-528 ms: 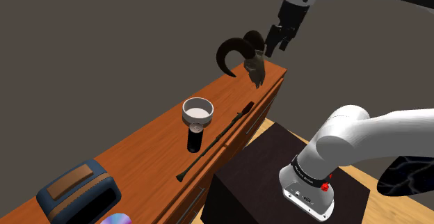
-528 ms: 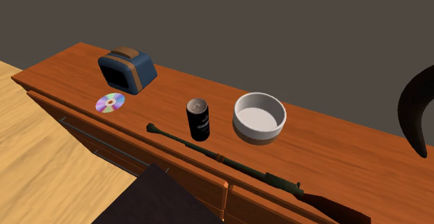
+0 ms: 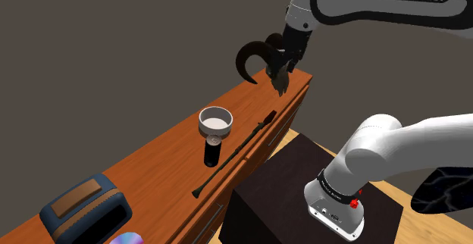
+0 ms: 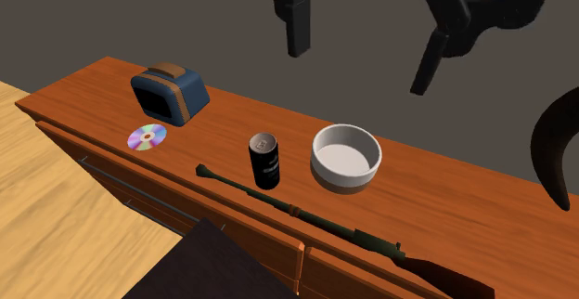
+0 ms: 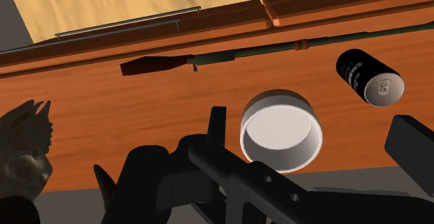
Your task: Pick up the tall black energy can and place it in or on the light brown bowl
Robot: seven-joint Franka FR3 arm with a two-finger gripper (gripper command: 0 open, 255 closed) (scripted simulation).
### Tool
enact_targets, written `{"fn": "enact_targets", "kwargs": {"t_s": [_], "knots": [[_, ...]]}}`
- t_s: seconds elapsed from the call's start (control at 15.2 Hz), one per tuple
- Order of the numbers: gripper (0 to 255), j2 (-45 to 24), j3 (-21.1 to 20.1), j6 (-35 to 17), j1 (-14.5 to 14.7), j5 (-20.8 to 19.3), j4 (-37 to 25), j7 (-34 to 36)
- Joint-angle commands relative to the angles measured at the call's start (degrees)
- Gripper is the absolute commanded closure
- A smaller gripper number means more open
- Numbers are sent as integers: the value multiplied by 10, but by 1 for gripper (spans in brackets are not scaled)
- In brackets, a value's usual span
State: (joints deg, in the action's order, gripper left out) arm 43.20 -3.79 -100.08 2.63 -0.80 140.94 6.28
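Note:
A tall black can (image 3: pixel 211 151) (image 4: pixel 264 161) (image 5: pixel 370 78) stands upright on the wooden dresser top (image 4: pixel 445 209). Beside it, a little apart, sits a pale bowl (image 3: pixel 215 120) (image 4: pixel 346 156) (image 5: pixel 281 130), whitish inside and empty. My black gripper (image 3: pixel 282 67) (image 4: pixel 360 65) (image 5: pixel 309 118) hangs open and empty high above the dresser. It is off from the bowl towards the horned skull's end and well above the can, and it touches neither. In the shoulder view it is in front of the horned skull at the dresser's far end.
A long thin rifle-like object (image 3: pixel 235 153) (image 4: pixel 297 212) (image 5: pixel 278 52) lies along the dresser's front edge, close to the can. A dark horned skull (image 3: pixel 254 57) (image 4: pixel 557 149) sits at one end, a blue boxy appliance (image 4: pixel 170 93) and a disc (image 4: pixel 147 138) at the other. The dark stand (image 3: pixel 280 189) is below the front.
The arm has swung down and towards the shoulder view's left. The open fingers have entered the second exterior view from above. The can and bowl have not moved.

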Motion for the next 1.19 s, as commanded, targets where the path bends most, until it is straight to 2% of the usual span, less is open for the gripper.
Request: {"fn": "enact_targets", "kwargs": {"t_s": [0.0, 0.59, 1.12], "knots": [[0, -21, -13, -34, 5, 10, 16, 17], [0, -144, -74, -194, 24, 44, 62, 93], [0, -306, -129, -333, 31, 42, 49, 170]]}}
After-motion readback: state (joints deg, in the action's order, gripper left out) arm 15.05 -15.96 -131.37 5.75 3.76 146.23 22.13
